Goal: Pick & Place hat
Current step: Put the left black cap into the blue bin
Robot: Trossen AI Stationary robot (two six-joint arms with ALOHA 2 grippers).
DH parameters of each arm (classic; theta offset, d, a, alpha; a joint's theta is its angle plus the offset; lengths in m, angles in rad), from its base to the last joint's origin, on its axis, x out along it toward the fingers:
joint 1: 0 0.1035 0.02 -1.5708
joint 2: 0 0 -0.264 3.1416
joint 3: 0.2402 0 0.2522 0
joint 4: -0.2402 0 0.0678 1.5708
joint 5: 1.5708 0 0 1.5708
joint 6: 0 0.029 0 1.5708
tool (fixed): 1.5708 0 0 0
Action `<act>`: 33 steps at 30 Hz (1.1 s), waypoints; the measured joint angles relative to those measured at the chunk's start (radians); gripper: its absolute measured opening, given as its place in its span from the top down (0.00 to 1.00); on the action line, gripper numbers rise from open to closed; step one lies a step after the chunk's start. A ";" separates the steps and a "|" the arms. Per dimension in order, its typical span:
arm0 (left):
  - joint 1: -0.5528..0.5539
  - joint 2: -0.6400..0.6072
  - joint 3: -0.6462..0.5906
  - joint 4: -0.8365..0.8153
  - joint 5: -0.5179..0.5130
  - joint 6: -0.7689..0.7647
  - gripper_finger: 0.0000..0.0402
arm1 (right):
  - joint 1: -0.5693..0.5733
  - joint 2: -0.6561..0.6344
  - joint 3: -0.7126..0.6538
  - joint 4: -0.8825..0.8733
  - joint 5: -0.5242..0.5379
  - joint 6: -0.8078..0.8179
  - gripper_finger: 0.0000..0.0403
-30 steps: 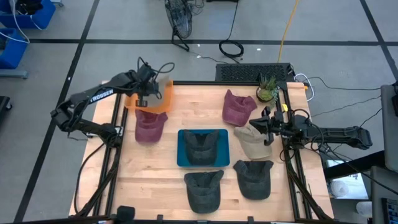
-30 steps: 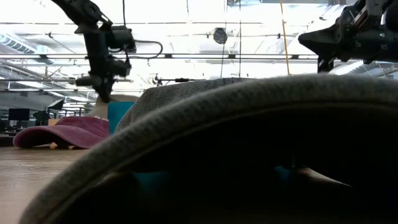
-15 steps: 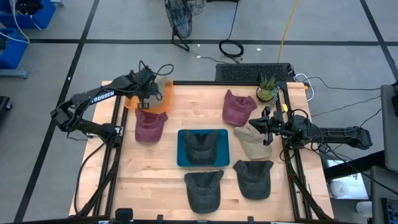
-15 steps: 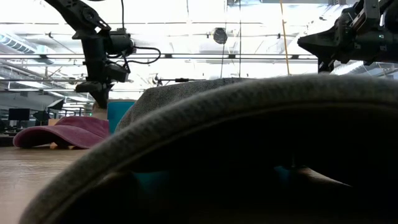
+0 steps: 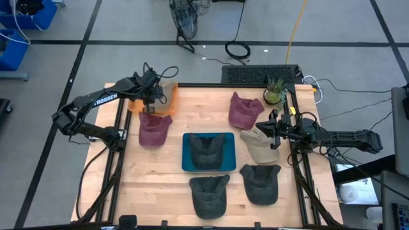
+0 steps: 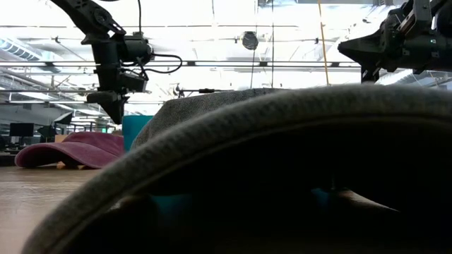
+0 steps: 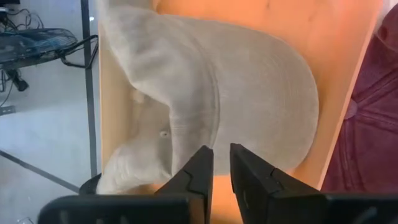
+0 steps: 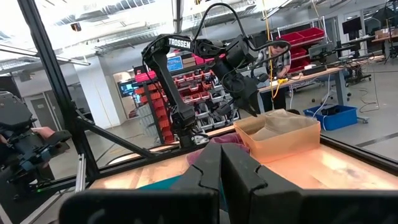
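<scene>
A beige hat (image 7: 249, 93) lies in the orange bin (image 5: 155, 96) at the table's far left corner, crown and brim resting on the bin's floor. My left gripper (image 5: 150, 105) hangs over the bin's near side, pointing down. Its fingers (image 7: 221, 168) are shut to a narrow gap and empty, above the hat's brim. It also shows in the low view (image 6: 113, 113). My right gripper (image 5: 273, 128) is shut and empty at the right, above a second beige hat (image 5: 259, 145) lying on the table.
A maroon hat (image 5: 154, 129) lies just near of the bin, and another (image 5: 245, 110) lies far right. A teal tray (image 5: 186, 153) holds a dark grey hat (image 5: 208, 152). Two more dark grey hats (image 5: 209, 193) (image 5: 260, 182) lie near the front edge. A potted plant (image 5: 275, 92) stands at the far right.
My left gripper has shifted a little toward the table's near edge and dropped slightly over the orange bin. A beige hat has come down into the bin; the other hats have stayed where they were.
</scene>
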 joint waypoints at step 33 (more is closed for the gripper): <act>-0.342 -0.341 -0.192 0.649 0.375 -0.629 0.75 | 0.025 0.044 0.000 0.224 0.020 0.046 1.00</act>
